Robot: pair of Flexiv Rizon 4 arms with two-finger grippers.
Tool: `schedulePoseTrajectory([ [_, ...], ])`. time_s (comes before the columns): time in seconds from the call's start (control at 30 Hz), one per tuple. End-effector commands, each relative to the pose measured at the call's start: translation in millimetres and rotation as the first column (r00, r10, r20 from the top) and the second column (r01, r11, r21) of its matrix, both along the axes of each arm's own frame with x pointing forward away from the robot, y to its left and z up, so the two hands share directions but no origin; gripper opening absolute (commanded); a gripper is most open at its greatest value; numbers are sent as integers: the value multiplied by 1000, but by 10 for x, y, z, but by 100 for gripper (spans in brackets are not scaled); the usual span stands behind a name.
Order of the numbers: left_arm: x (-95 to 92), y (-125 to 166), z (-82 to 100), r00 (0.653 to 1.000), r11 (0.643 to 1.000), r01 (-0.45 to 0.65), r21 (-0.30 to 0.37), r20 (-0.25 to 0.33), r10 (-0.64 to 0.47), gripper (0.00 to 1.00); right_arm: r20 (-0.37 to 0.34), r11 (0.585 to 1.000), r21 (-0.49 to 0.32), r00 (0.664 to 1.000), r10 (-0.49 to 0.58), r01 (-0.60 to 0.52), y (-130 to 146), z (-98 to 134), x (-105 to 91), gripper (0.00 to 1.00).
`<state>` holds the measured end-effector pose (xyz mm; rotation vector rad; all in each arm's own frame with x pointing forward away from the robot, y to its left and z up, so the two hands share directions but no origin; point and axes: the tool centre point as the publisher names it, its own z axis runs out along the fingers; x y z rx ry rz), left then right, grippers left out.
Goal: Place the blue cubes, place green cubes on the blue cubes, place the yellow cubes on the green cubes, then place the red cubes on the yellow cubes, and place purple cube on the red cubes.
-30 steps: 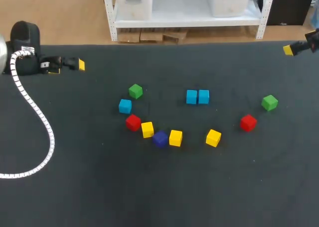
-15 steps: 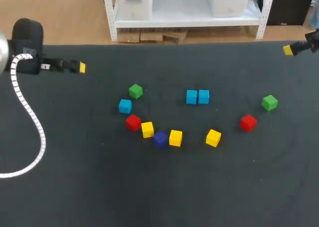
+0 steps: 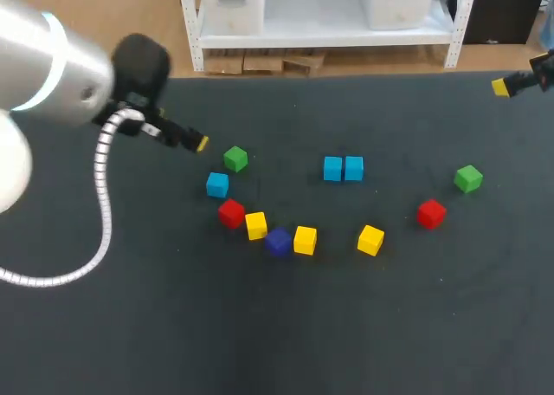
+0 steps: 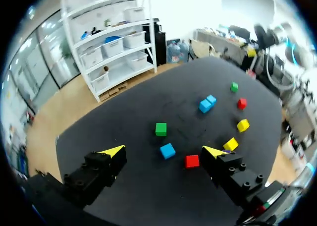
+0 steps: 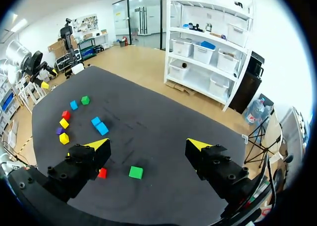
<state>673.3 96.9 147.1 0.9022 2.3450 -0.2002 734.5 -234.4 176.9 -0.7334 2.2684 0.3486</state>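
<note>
The left arm's fingers (image 4: 113, 154) stand wide apart and hold nothing above the tabletop (image 3: 173, 326). In the head view a green cube (image 3: 235, 158) sits near them at 4 o'clock. A blue cube (image 3: 217, 184) lies at that cube's 7 o'clock, and from it a red cube (image 3: 230, 213), yellow cube (image 3: 255, 225) and purple cube (image 3: 278, 241) trail toward 4 o'clock. A pair of blue cubes (image 3: 343, 168) touch side by side near the middle. The right arm's fingers (image 5: 95, 145), at the tabletop's 2 o'clock corner, are likewise spread and empty.

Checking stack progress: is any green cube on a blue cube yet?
No, one green cube and the other green cube both rest directly on the table.
</note>
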Motion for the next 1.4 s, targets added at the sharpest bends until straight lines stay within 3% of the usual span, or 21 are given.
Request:
schedulePoseTrajectory([
  [0.03, 119, -231, -139, 982, 883, 179, 433, -27, -187, 100, -2, 1000, 4, 1000, 5, -5, -13, 3, 3, 100],
  [0.1, 92, -251, -166, 960, 859, 270, 435, -55, -274, 100, -2, 1000, 4, 1000, 5, -5, -13, 3, 3, 100],
  [0.17, 111, -248, -213, 952, 821, 284, 496, -45, -302, 100, -2, 1000, 4, 1000, 5, -5, -13, 3, 3, 100],
  [0.3, 127, -235, -301, 908, 764, 395, 511, -89, -410, 100, -2, 1000, 4, 1000, 5, -5, -13, 3, 3, 100],
  [0.4, 142, -198, -446, 854, 679, 480, 555, -119, -507, 100, -2, 1000, 4, 1000, 5, -5, -13, 3, 3, 100],
  [0.5, 191, -150, -637, 807, 583, 541, 606, -179, -563, 100, -2, 1000, 4, 1000, 5, -5, -13, 3, 3, 100],
  [0.53, 225, -134, -696, 801, 566, 554, 611, -204, -563, 100, -2, 1000, 4, 1000, 5, -5, -13, 3, 3, 100],
  [0.67, 342, -115, -832, 741, 513, 631, 582, -258, -620, 100, -2, 1000, 4, 1000, 5, -5, -13, 3, 3, 100],
  [0.8, 371, -101, -894, 641, 419, 715, 560, -284, -713, 100, -2, 1000, 4, 1000, 5, -5, -13, 3, 3, 100],
  [1.07, 419, -129, -936, 523, 287, 797, 532, -371, -767, 100, -2, 1000, 4, 1000, 5, -5, -13, 3, 3, 100],
  [1.13, 419, -121, -961, 518, 281, 806, 521, -390, -761, 100, -2, 1000, 4, 1000, 5, -5, -13, 3, 3, 100],
  [1.23, 442, -118, -987, 543, 313, 799, 514, -394, -741, 100, -2, 1000, 4, 1000, 5, -5, -13, 3, 3, 100],
  [1.27, 439, -112, -987, 564, 327, 784, 528, -386, -730, 100, -2, 1000, 4, 1000, 5, -5, -13, 3, 3, 100],
  [1.33, 456, -110, -936, 621, 409, 755, 513, -358, -697, 100, -2, 1000, 4, 1000, 5, -5, -13, 3, 3, 100],
  [1.4, 456, -110, -936, 621, 409, 755, 513, -358, -697, 100, -2, 1000, 4, 1000, 5, -5, -13, 3, 3, 100],
])
